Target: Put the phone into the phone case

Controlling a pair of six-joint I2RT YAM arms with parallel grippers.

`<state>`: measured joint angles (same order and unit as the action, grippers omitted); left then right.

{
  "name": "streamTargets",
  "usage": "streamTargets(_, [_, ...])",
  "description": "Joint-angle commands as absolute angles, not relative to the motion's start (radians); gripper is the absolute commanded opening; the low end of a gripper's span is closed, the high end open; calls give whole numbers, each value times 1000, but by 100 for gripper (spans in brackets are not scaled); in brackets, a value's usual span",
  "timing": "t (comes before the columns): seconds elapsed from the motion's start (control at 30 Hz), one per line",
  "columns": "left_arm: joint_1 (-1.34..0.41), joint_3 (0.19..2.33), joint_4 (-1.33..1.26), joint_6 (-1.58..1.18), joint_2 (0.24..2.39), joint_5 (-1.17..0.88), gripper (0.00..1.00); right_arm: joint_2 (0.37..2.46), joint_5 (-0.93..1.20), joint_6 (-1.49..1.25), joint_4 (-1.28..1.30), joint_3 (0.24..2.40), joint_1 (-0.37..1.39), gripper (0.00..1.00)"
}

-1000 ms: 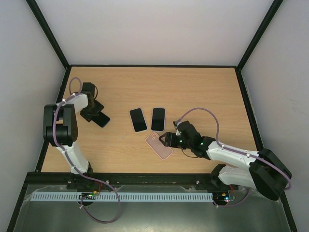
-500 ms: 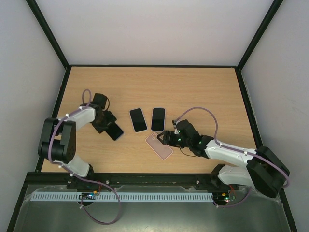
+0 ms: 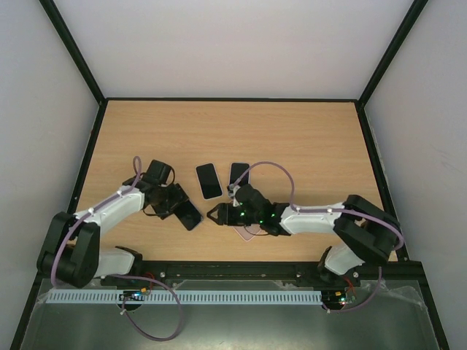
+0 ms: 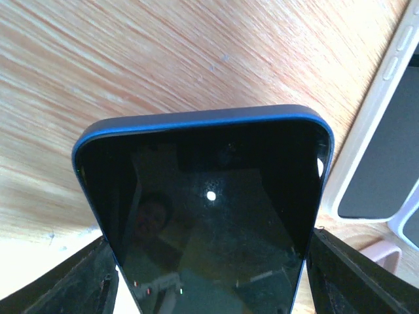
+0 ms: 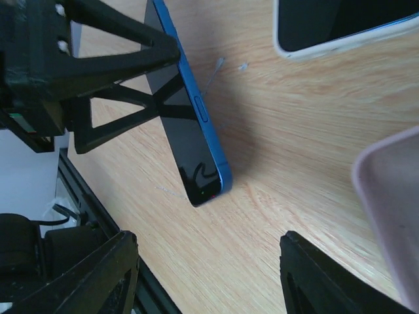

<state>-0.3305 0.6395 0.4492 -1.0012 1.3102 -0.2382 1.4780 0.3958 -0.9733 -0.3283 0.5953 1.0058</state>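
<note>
My left gripper (image 3: 180, 207) is shut on a blue-edged phone (image 3: 192, 216) with a black screen and holds it tilted, its far end near the table. The phone fills the left wrist view (image 4: 203, 196), between the fingers of the left gripper (image 4: 209, 278). It also shows in the right wrist view (image 5: 196, 144). The pink phone case (image 3: 249, 233) lies to its right, mostly hidden under my right arm; its edge shows in the right wrist view (image 5: 393, 196) and the left wrist view (image 4: 383, 252). My right gripper (image 3: 218, 215) is open and empty, facing the phone's tip (image 5: 209, 275).
Two other phones lie face up behind: a dark one (image 3: 209, 181) and one (image 3: 238, 173) partly covered by the right arm's cable. A white-edged phone shows in the wrist views (image 4: 393, 131) (image 5: 334, 26). The table's front rail (image 3: 233, 268) is close.
My left arm has carried the blue phone right and nearer, towards the table's middle. My right gripper has moved left across the pink case, towards the phone.
</note>
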Motion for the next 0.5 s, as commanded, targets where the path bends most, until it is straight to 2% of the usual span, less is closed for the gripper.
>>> streamTargets(0.0, [-350,609,413,-1045,1240,-280,62,1570,397,-974,-445,647,1038,56])
streamTargets(0.33, [-365,552,369,-1041,1223,-298,61,1801,431,-835,-501,748,1041,54])
streamTargets(0.47, [-366,549,362,-1041,1223,-302,61,1834,438,-824,-555,742,1042,52])
